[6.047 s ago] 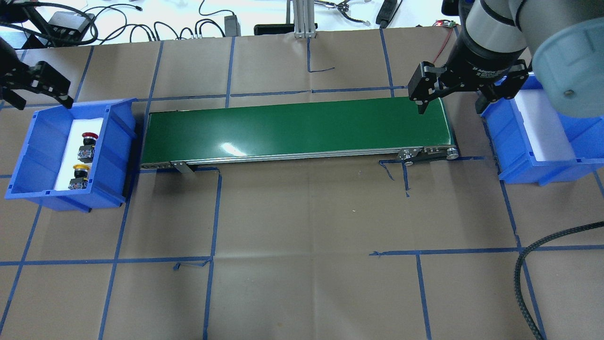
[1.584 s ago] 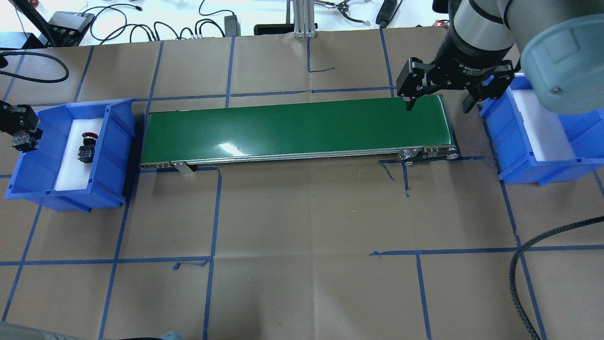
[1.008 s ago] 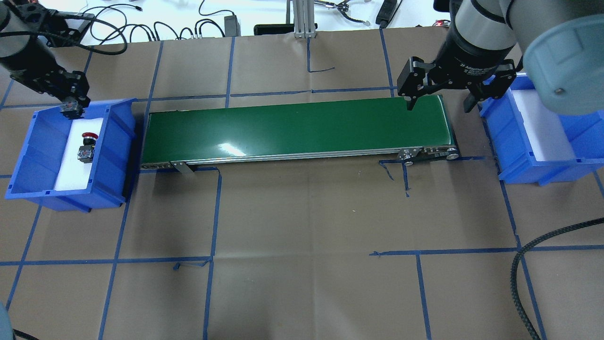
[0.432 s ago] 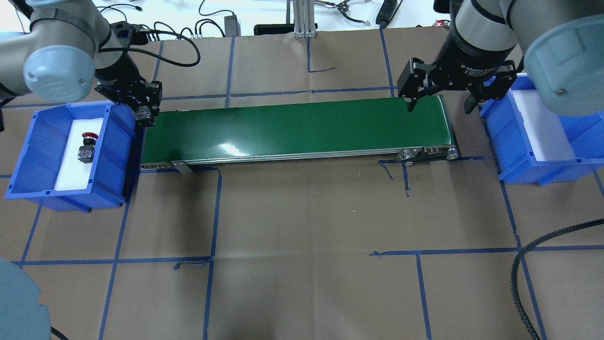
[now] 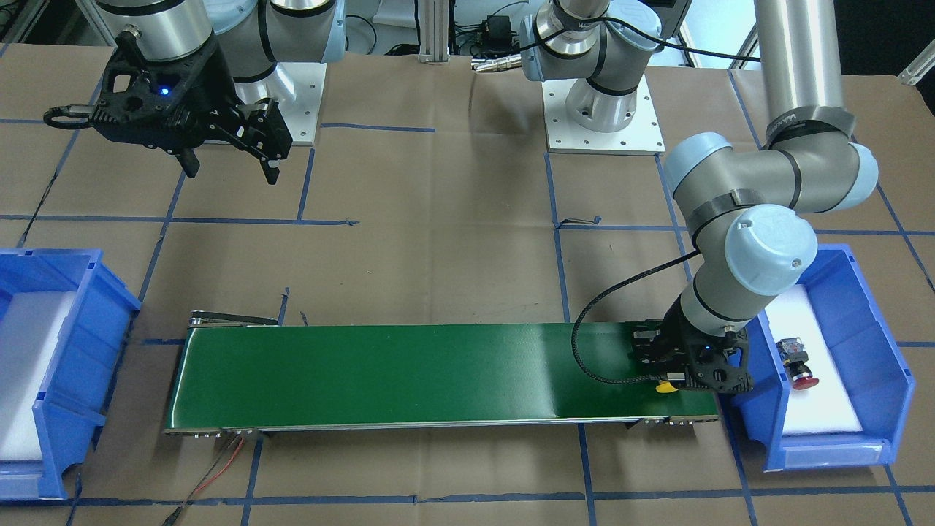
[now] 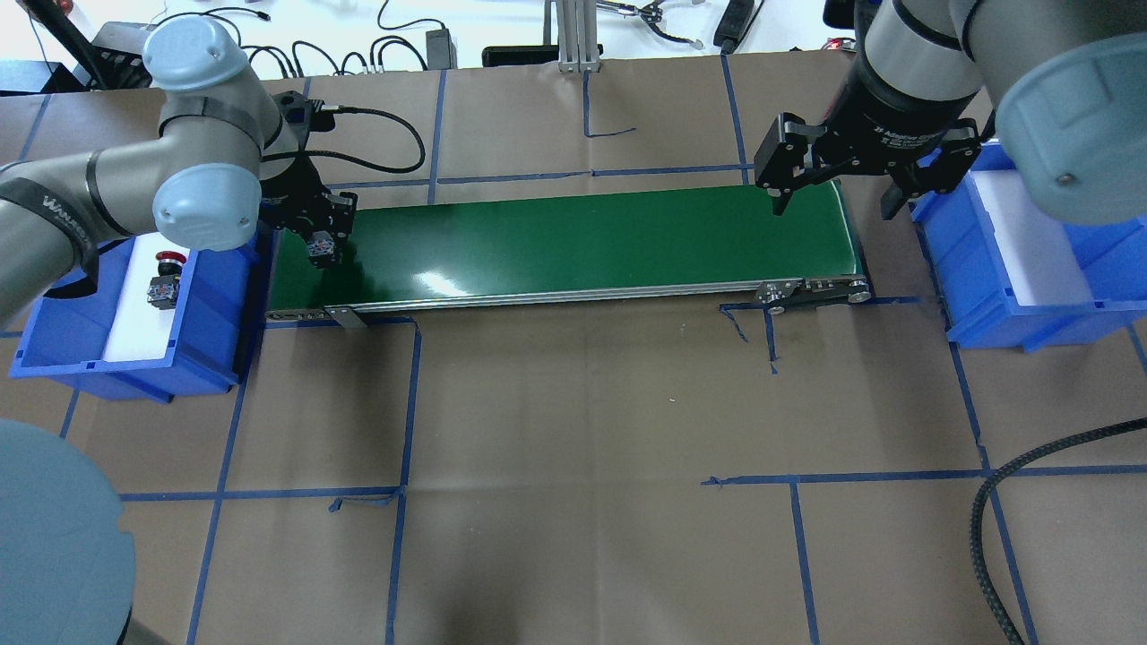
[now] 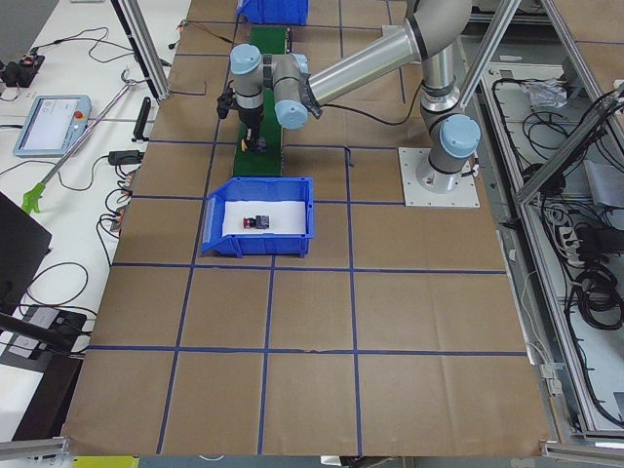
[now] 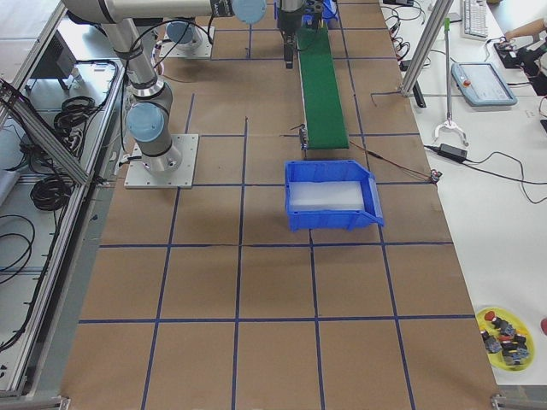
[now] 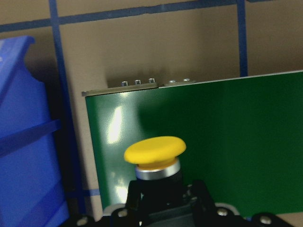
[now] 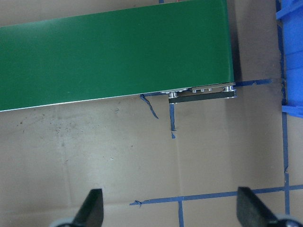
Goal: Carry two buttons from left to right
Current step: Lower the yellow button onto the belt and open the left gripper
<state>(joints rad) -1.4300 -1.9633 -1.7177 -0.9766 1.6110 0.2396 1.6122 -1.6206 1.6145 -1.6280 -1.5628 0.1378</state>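
The yellow button (image 9: 155,150) is clamped by its black collar in my left gripper (image 6: 321,246), which is shut on it and hangs just over the left end of the green conveyor belt (image 6: 573,237). Its yellow cap (image 5: 665,388) also peeks out under the gripper in the front view. On white foam in the left blue bin (image 6: 116,376) lies the red button (image 6: 165,273). My right gripper (image 6: 833,204) stands open above the bare table in front of the belt's right end, near the right blue bin (image 6: 977,331), with nothing between its fingers (image 10: 92,208).
Blue tape lines grid the brown paper table. Cables (image 6: 269,54) and an aluminium post (image 6: 573,36) lie along the far edge. A black braided hose (image 6: 995,520) loops at the near right. The right bin holds only white foam.
My left arm has lifted the yellow button out of the left bin and carried it right, to over the belt's left end. The right gripper has hardly moved.
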